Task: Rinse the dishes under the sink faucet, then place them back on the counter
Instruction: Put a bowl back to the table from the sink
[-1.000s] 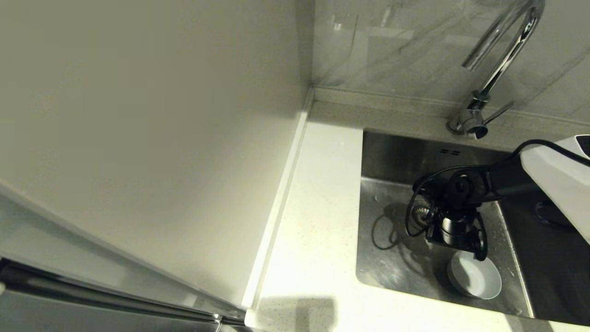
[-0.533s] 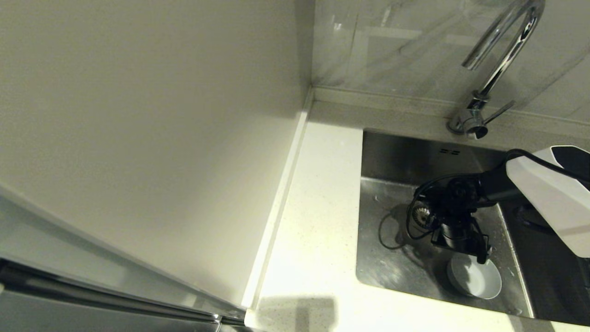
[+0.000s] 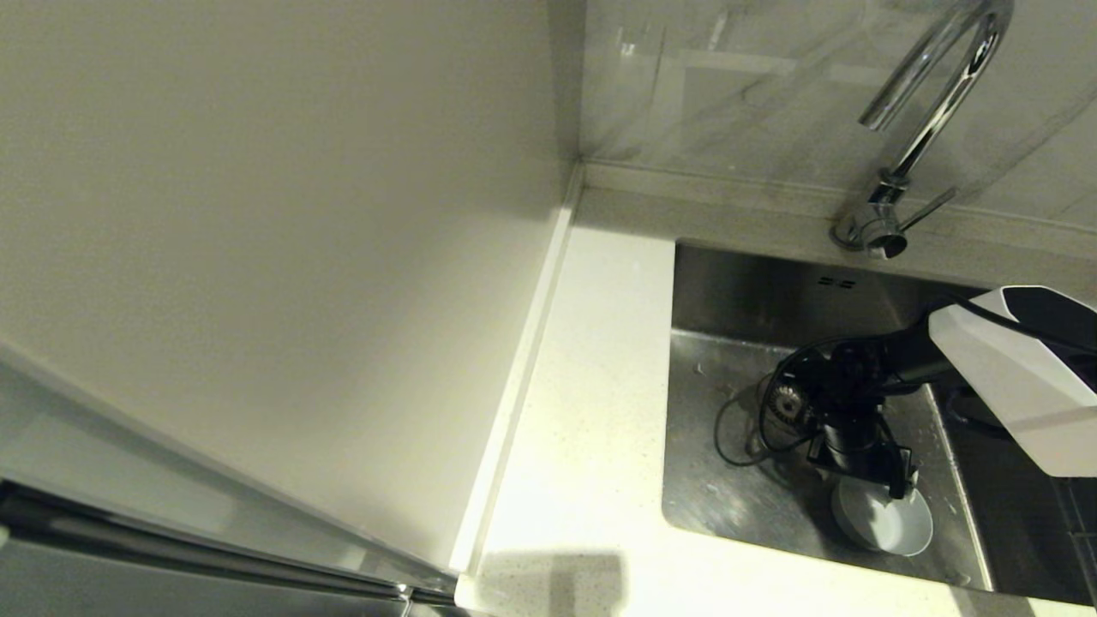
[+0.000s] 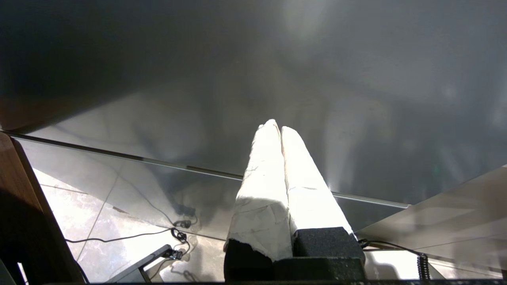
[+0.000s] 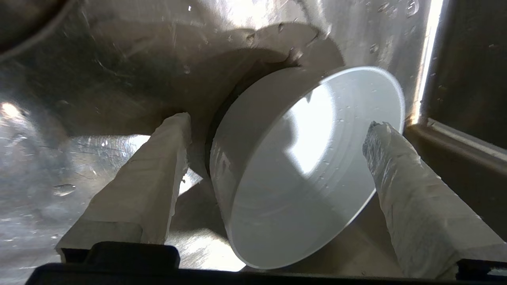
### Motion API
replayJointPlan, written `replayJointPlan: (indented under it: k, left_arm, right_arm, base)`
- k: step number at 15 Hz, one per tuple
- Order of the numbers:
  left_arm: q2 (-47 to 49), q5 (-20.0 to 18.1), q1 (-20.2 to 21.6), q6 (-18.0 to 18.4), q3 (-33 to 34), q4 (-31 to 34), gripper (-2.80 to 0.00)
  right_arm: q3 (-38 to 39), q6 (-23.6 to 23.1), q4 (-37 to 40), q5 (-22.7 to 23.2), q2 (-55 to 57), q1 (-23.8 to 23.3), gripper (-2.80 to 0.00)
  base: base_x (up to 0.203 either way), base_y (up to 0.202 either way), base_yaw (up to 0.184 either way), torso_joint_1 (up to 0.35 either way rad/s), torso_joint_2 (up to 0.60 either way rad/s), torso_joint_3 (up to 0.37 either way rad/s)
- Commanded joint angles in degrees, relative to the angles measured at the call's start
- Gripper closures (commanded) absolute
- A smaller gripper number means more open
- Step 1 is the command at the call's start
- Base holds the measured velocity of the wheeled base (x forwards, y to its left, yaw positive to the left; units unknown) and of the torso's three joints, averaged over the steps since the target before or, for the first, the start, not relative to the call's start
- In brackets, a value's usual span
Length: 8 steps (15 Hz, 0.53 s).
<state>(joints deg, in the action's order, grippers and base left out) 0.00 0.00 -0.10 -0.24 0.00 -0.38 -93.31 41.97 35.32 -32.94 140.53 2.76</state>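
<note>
A small pale blue-white bowl with a grey outside sits on the floor of the steel sink, near its front right corner. My right gripper hangs just over the bowl's rear rim. In the right wrist view the gripper is open. One finger is outside the bowl and the other finger is over its inside, neither pressing on it. Water drops dot the bowl. My left gripper is shut on nothing, away from the sink. The pink bowl and the lilac plate are out of view.
The chrome faucet arches over the back of the sink, its thin lever pointing right. The round strainer drain lies beside my right wrist. The white speckled counter runs along the sink's left, bounded by a cream wall panel.
My right gripper has come down and slightly forward onto the bowl, and the arm has sunk lower. The bowl has not moved.
</note>
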Motion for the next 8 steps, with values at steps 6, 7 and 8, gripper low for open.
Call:
replayJointPlan:
  k: [6, 7, 8]
  left_arm:
    - [0.0, 0.0, 0.0, 0.0, 0.2, 0.0, 0.00]
    - [0.0, 0.0, 0.0, 0.0, 0.2, 0.0, 0.00]
    - [0.0, 0.0, 0.0, 0.0, 0.2, 0.0, 0.00]
  right_arm:
    - [0.2, -0.1, 0.2, -0.1, 0.9, 0.0, 0.00]
    - [0.2, 0.0, 0.2, -0.1, 0.9, 0.0, 0.00]
    - [0.2, 0.0, 0.2, -0.1, 0.8, 0.0, 0.00]
  base:
    - [0.000, 0.000, 0.000, 0.000, 0.00, 0.000]
    - [0.000, 0.000, 0.000, 0.000, 0.00, 0.000]
    - [0.000, 0.000, 0.000, 0.000, 0.00, 0.000]
